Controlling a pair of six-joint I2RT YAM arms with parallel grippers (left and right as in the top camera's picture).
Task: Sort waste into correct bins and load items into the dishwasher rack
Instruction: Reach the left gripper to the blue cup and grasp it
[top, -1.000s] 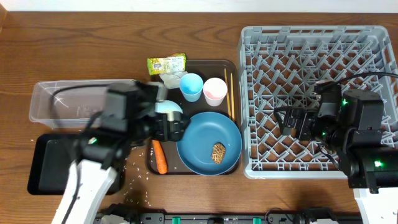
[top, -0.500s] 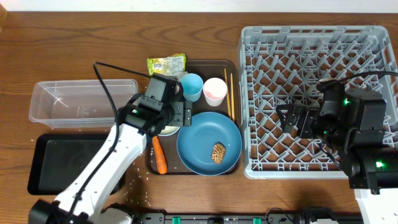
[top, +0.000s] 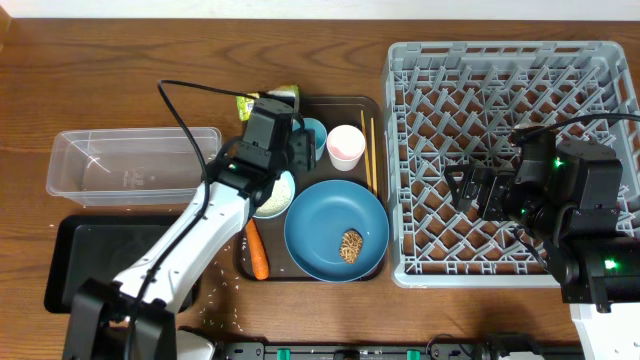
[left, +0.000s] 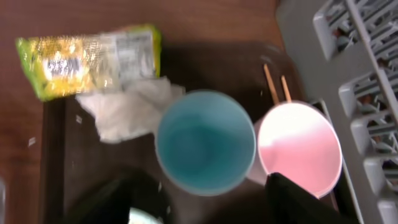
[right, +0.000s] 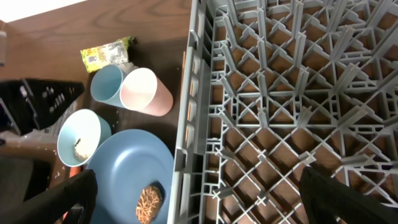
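Left gripper (left: 208, 205): blue cup (left: 205, 140) stands just ahead between the jaws. Pink cup (left: 300, 144) touches it beside one jaw, crumpled paper (left: 127, 109) beside the other, wrapper (left: 87, 59) beyond. Right gripper (right: 205, 199): rack (right: 280, 93) lattice beneath the jaws, open pockets between pegs. Past the rack wall lies the plate (right: 127, 168).

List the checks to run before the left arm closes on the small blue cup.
1. Left tool centred over small blue cup: ok.
2. Left tool open, nothing held: ok.
3. Cup upright and empty: ok.
4. Space beside the cup: not ok; pink cup and crumpled paper crowd it.
5. Fingers low enough past the rim: cannot tell.
6. Right tool open over the rack, out of the way: ok.
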